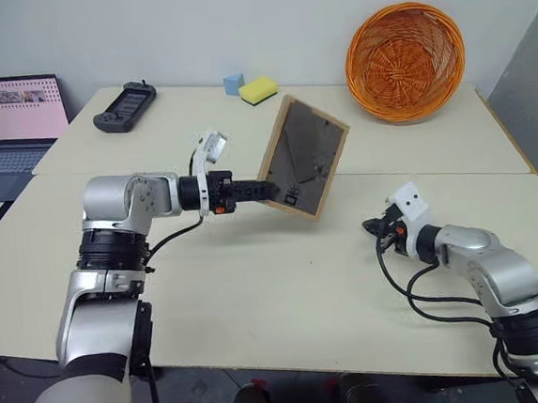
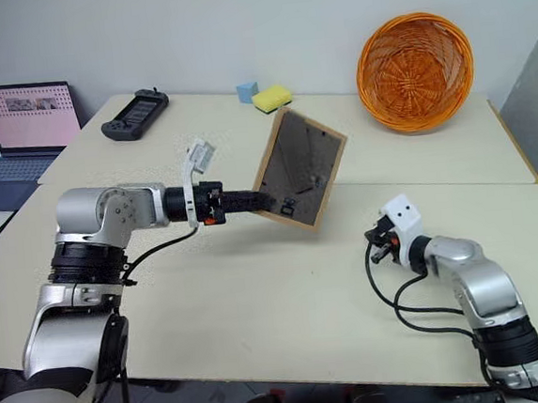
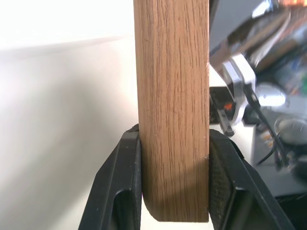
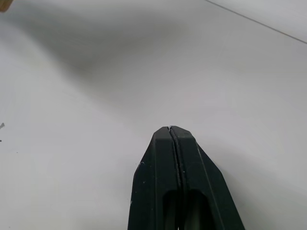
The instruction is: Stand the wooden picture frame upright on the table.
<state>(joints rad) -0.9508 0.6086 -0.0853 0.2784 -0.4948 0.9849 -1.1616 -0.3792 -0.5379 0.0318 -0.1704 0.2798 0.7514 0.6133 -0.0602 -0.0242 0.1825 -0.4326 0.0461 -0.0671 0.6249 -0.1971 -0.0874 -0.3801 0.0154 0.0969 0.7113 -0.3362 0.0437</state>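
The wooden picture frame [image 1: 305, 155] hangs tilted above the table [image 1: 286, 285], its dark back panel facing me. My left gripper [image 1: 270, 192] is shut on its lower left edge; in the left wrist view the light wood rail [image 3: 172, 110] sits clamped between both black fingers [image 3: 120, 191]. The frame's front is hidden from me. To the right, my right gripper [image 1: 373, 224] hovers low over the tabletop, shut and holding nothing, its two fingertips [image 4: 171, 132] pressed together.
An orange wicker basket [image 1: 406, 59] leans at the back right. A yellow sponge [image 1: 257, 90] and a blue block [image 1: 233, 83] lie at the back centre, a black handheld controller [image 1: 125, 107] at the back left. A laptop [image 1: 15, 115] stands beyond the left edge.
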